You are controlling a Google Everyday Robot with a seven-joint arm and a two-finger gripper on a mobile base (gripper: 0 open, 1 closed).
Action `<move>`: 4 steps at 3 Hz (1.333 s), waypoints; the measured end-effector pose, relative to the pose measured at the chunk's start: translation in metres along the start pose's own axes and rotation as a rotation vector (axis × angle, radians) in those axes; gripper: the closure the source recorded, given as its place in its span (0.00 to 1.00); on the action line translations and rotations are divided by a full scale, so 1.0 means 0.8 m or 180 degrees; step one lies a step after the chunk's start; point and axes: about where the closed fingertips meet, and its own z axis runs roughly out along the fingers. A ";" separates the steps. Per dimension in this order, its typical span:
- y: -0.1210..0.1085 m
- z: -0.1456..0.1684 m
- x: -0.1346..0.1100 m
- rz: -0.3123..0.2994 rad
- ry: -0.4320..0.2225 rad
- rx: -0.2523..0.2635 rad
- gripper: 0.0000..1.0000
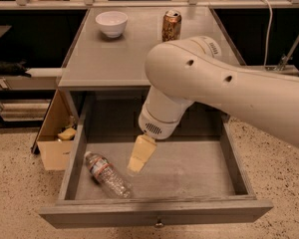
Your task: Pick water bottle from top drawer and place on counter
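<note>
The water bottle [107,175] lies on its side in the front left of the open top drawer [154,210], cap toward the back left. My gripper [137,164] hangs from the big white arm inside the drawer, just right of the bottle and apart from it. Only one cream-coloured finger [141,154] shows, pointing down and to the left. The counter [124,49] lies behind the drawer, above it.
A white bowl [111,23] and a gold-brown drink can [171,25] stand at the back of the counter. A cardboard box [55,133] sits on the floor left of the drawer. The white arm covers the counter's right front.
</note>
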 end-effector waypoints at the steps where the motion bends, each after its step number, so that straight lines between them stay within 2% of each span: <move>1: -0.029 0.039 0.011 0.0042 0.0028 0.0017 0.00; 2: -0.122 0.134 0.027 0.0084 0.0056 0.0137 0.00; 3: -0.178 0.209 0.033 0.0163 0.0102 0.0104 0.00; 4: -0.211 0.259 0.039 0.0223 0.0136 0.0061 0.00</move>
